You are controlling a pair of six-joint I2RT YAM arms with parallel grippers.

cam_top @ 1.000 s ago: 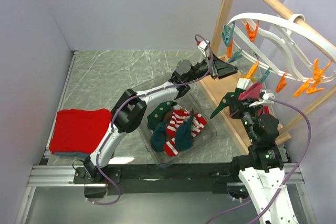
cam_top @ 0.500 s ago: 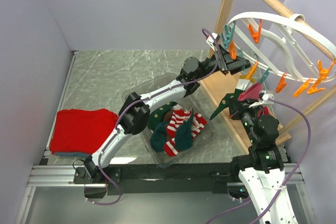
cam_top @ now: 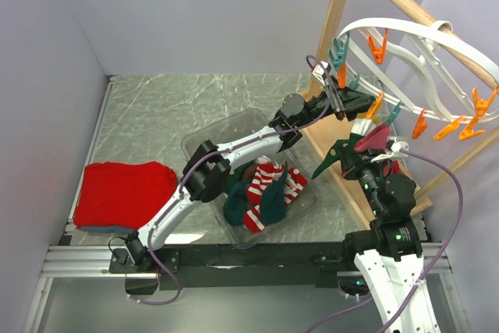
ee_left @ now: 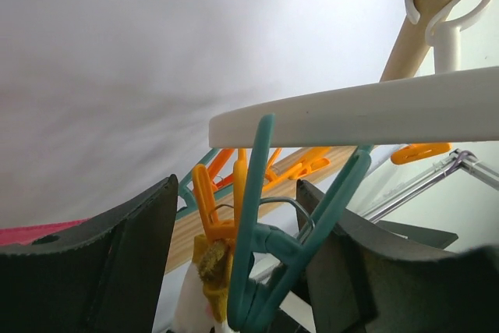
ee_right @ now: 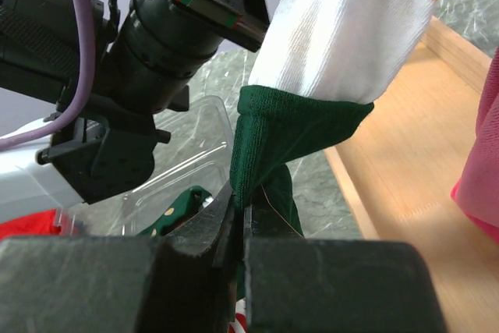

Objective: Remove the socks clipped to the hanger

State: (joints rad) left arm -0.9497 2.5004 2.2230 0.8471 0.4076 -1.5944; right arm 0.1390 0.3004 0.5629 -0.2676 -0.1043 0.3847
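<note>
We see pale lilac walls, evenly lit, filling the top and left of the frame. Below them lies a grey-green marbled tabletop, with a wooden frame at upper right and a metal rail along the bottom.

Soft, even light with faint shadows; the left tool sits dark and slightly blurred close to its lens.

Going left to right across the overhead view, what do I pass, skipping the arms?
red cloth → tray → green sock → pink sock → orange pegs
</note>
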